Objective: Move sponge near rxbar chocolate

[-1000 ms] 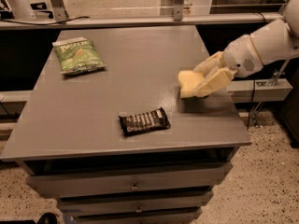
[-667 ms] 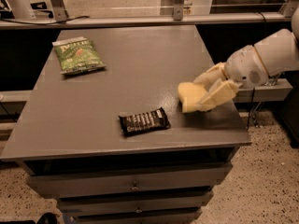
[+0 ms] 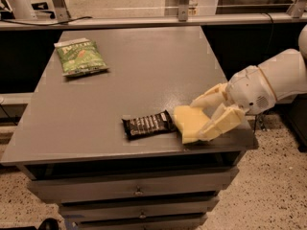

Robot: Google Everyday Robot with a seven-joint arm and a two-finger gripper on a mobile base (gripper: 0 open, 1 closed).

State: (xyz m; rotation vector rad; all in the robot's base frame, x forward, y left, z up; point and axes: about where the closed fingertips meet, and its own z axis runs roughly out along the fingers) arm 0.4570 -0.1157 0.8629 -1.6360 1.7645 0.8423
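The pale yellow sponge (image 3: 189, 122) rests on the grey table (image 3: 120, 85) near the front right edge, its left end touching or almost touching the right end of the rxbar chocolate (image 3: 147, 124), a dark wrapper with white lettering. My gripper (image 3: 207, 118) comes in from the right on a white arm, its cream fingers on either side of the sponge and starting to open.
A green snack bag (image 3: 79, 57) lies at the table's far left. Drawers run below the table's front edge. A metal rail with posts crosses behind the table. A dark cabinet stands at the right behind the arm.
My gripper has carried the sponge down and to the left, from the table's right side to a spot right beside the rxbar chocolate.
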